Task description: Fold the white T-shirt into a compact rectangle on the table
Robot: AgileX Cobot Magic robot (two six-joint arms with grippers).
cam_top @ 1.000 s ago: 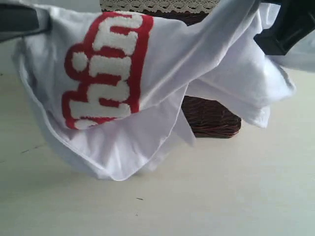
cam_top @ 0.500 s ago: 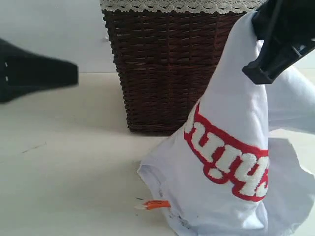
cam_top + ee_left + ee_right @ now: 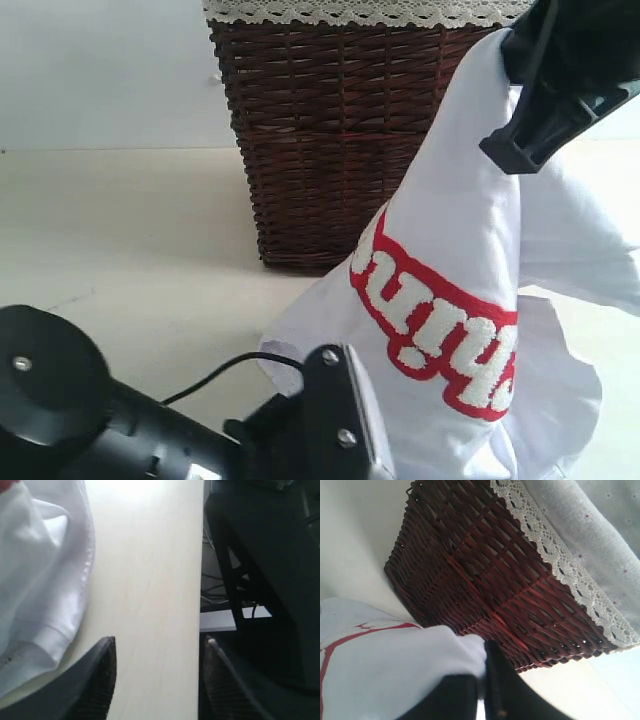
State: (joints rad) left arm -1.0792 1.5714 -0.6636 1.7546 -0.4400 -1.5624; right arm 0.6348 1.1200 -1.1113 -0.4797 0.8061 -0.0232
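Note:
The white T-shirt [image 3: 470, 270] hangs in a cone from my right gripper [image 3: 520, 85] at the upper right, its lower folds resting on the table [image 3: 130, 230]. Red-outlined fuzzy lettering [image 3: 440, 335] runs across its front. In the right wrist view the right gripper [image 3: 481, 680] is shut on a bunch of the white T-shirt [image 3: 395, 665]. My left arm fills the lower left of the exterior view; its jaws are hidden there. In the left wrist view the left gripper [image 3: 159, 652] is open over the table [image 3: 150, 580] near its edge, with the T-shirt [image 3: 40, 580] beside one finger, untouched.
A dark brown wicker basket [image 3: 340, 130] with white lace trim [image 3: 360, 12] stands behind the shirt, also close in the right wrist view as the basket [image 3: 485, 570]. The table's edge [image 3: 202, 565] drops to dark frame parts in the left wrist view.
The shirt went from spread between both arms to hanging from the right gripper alone. The left arm let go, dropped from mid-left and now sits low in the foreground. The orange tag is now hidden.

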